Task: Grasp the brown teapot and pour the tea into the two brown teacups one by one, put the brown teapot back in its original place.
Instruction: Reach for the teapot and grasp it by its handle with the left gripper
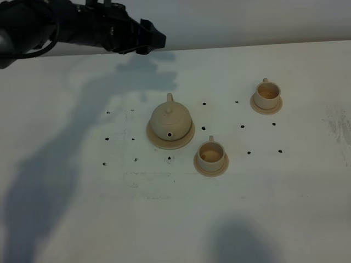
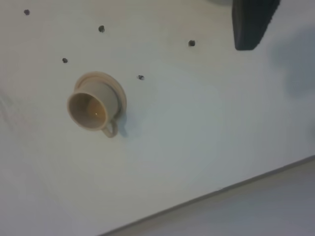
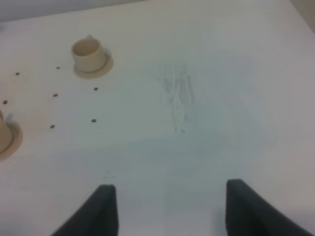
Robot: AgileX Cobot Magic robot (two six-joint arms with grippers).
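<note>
With the pale beige ceramic teapot (image 1: 170, 121) sitting on its flat round tray (image 1: 185, 142), I'm readying the left gripper (image 1: 152, 40) (its finger gap I cannot tell; the right gripper (image 3: 171, 210) is hanging spread) for reaching the loop handle (image 1: 169, 97).

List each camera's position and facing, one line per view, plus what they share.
Exterior high: mounted high, looks down on table, teapot, near cup, far cup; left claw shows at the far edge.
Left wrist: looks down at what seems the far cup; one finger shows.
Right wrist: looks low across the table; the open right claw shows.
Shared: the far cup, in all three.
</note>
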